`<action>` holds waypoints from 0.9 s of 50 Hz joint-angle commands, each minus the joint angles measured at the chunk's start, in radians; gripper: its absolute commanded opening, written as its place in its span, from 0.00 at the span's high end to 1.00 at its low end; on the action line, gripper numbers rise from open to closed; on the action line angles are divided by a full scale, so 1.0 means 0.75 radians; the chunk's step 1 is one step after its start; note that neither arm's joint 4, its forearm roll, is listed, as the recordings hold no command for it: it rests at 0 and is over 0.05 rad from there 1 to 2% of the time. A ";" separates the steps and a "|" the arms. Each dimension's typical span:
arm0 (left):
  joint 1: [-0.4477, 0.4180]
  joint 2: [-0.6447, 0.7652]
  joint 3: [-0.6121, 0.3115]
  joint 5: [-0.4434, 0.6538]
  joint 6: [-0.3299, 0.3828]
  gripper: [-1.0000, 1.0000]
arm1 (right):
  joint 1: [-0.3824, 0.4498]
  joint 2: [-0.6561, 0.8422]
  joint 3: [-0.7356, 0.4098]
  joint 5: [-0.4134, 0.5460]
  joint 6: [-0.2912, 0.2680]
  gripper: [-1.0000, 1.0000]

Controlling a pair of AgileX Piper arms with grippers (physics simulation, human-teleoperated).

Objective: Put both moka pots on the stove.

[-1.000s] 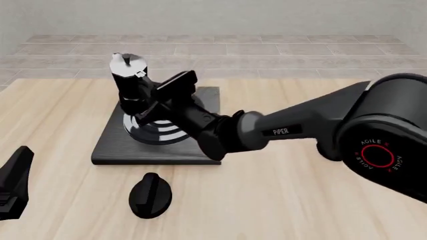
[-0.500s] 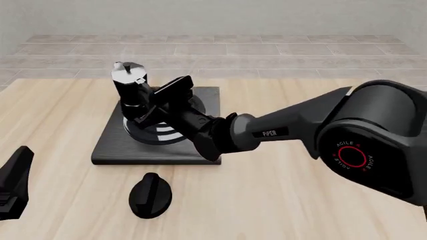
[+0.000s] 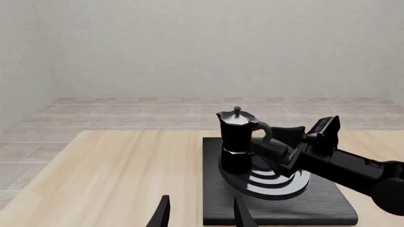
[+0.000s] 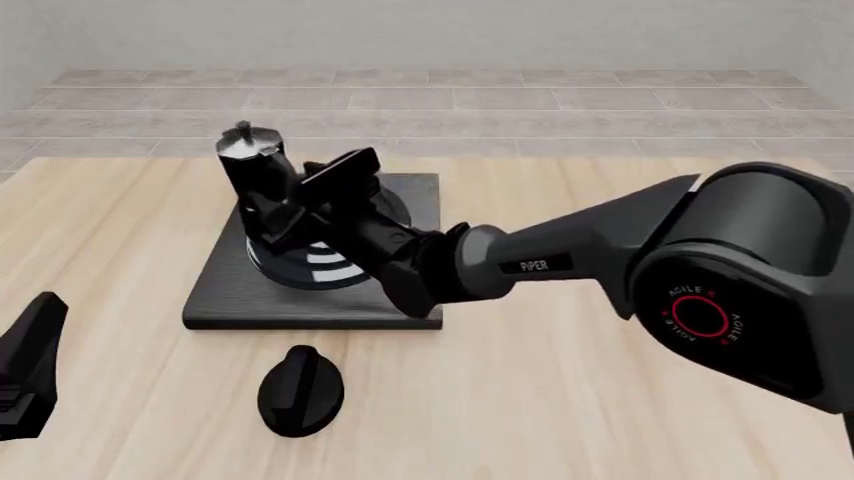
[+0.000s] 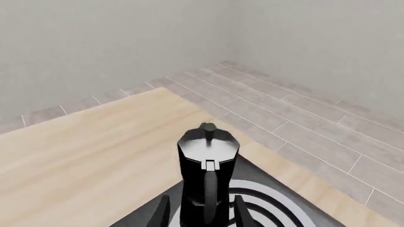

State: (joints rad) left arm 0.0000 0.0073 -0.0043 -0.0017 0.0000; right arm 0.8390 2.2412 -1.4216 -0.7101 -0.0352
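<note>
I have the wooden table [image 4: 641, 400] spread out in front of me, and my right arm [image 4: 574, 262] stretches across it from the right toward the far left. The stove [image 4: 227, 290], a flat black slab, lies left of centre on the table with its silver-and-black burner rings [image 4: 327, 265] on top. One coffee pot [image 4: 262, 190] stands upright on the left part of those rings, its silvery lid and small knob on top; in the left wrist view the same pot [image 3: 237, 142] sits at the edge of the rings with its handle turned toward my right arm. I see only this one pot in any view. My right gripper [image 4: 287, 215] is at the pot on its handle side, and the right wrist view shows its two fingers [image 5: 162, 210] on either side of the pot's lower body [image 5: 203, 189]; I cannot tell if they press on it or stand just clear. Nearer to me, a low black oval knob [image 4: 300, 390] lies on the table just in front of the stove. My left gripper [image 3: 200, 215] sits low at the near left edge, fingers spread apart with nothing between them.
</note>
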 commanded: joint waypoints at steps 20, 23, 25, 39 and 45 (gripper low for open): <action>0.000 0.000 0.000 0.000 0.000 0.00 | -0.012 -0.069 0.057 0.030 -0.019 0.00; 0.000 0.000 0.000 0.000 0.000 0.00 | -0.008 -0.093 0.084 0.026 -0.022 0.00; 0.000 0.000 0.000 0.000 0.000 0.00 | -0.004 -0.104 0.098 0.028 -0.030 0.00; 0.000 0.000 0.000 0.000 0.000 0.00 | 0.030 -0.165 0.174 0.034 -0.049 0.00; 0.000 0.000 0.000 0.000 0.000 0.00 | 0.021 -0.196 0.197 0.036 -0.052 0.00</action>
State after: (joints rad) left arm 0.0000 0.0073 -0.0043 -0.0017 0.0000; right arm 0.8524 2.1296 -1.3083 -0.6853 -0.0678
